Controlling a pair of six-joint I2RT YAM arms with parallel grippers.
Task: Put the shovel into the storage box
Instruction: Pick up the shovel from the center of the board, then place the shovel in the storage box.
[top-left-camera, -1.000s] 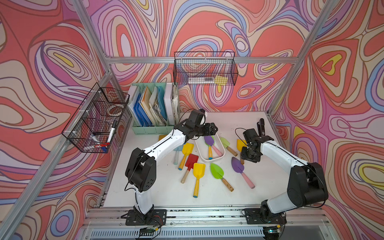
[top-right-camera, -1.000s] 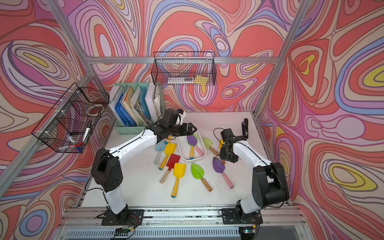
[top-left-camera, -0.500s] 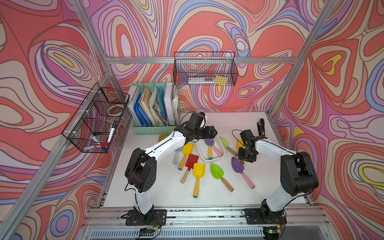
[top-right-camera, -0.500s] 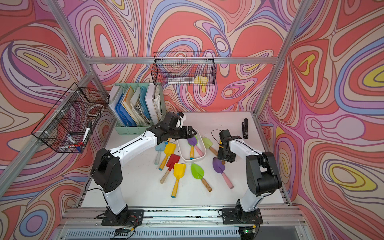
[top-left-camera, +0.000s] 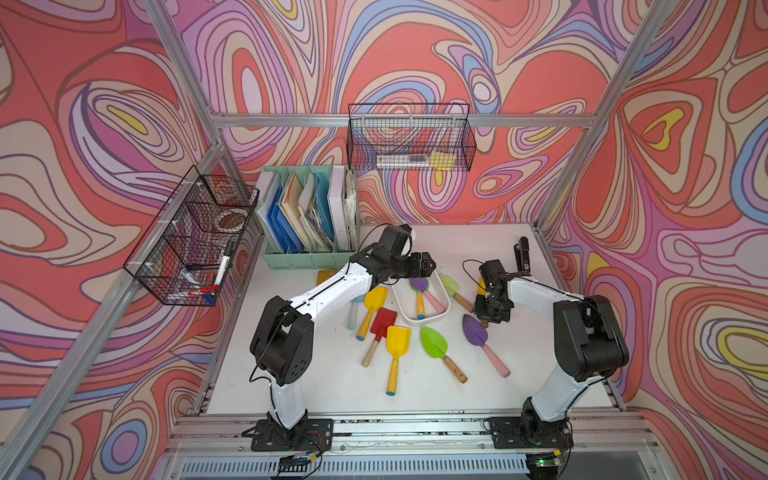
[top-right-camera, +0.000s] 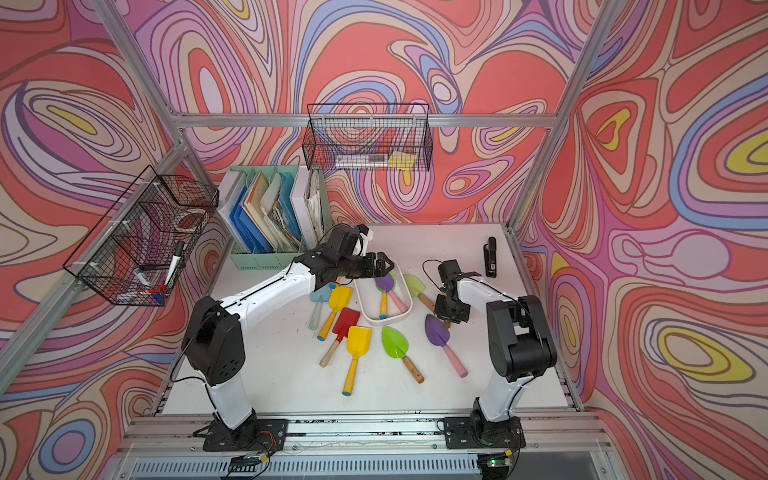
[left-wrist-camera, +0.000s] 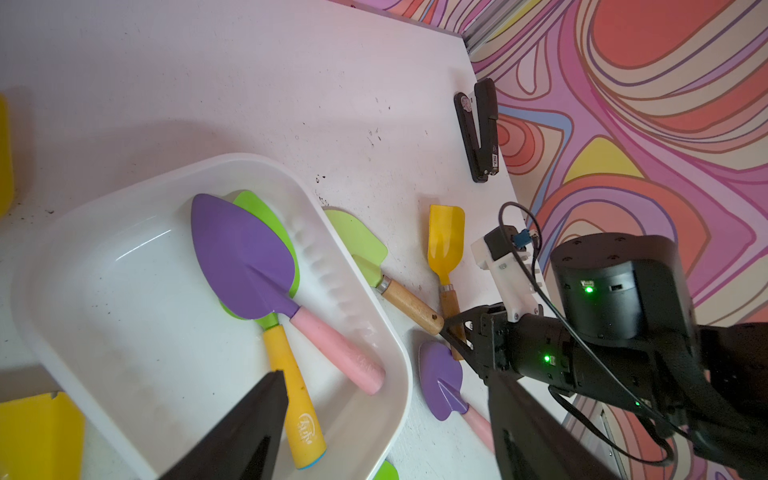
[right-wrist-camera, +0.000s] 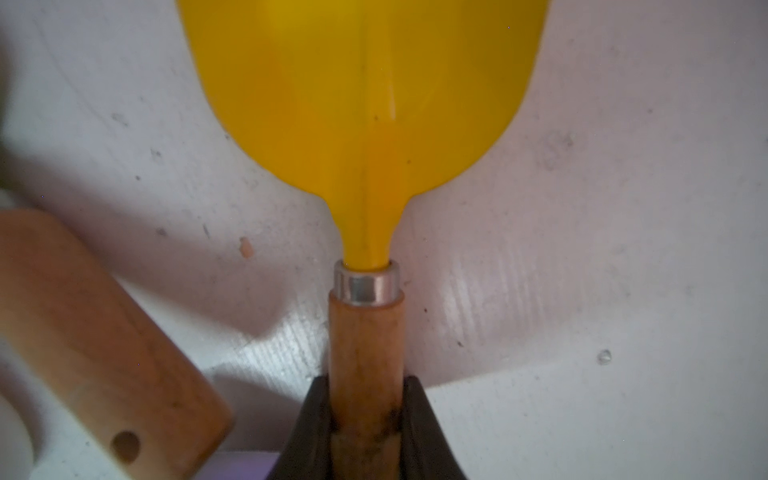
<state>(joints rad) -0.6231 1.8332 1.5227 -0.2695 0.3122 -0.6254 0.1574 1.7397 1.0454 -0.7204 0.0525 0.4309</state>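
right gripper (right-wrist-camera: 365, 419) clamps the wooden handle of the yellow shovel (right-wrist-camera: 365, 108) lying on the table (right-wrist-camera: 582, 249), just beside the storage box (left-wrist-camera: 365, 332).
it looks light and stiff; the round handle could roll, so holding behind the metal collar (right-wrist-camera: 368, 284) seems right. left gripper (left-wrist-camera: 386, 419) hovers wide open over the box.

The storage box (left-wrist-camera: 386, 332) is a shallow white tub with rounded corners, lying flat on the table. Inside lie two shovels — a purple-bladed one with a pink handle (left-wrist-camera: 266, 274) resting on top of a green-bladed one with a yellow handle (left-wrist-camera: 291, 382). Just beside the box lies a yellow-bladed shovel with a wooden handle (right-wrist-camera: 365, 137) — flat on the table, its handle pinched between black fingers (right-wrist-camera: 419, 419).
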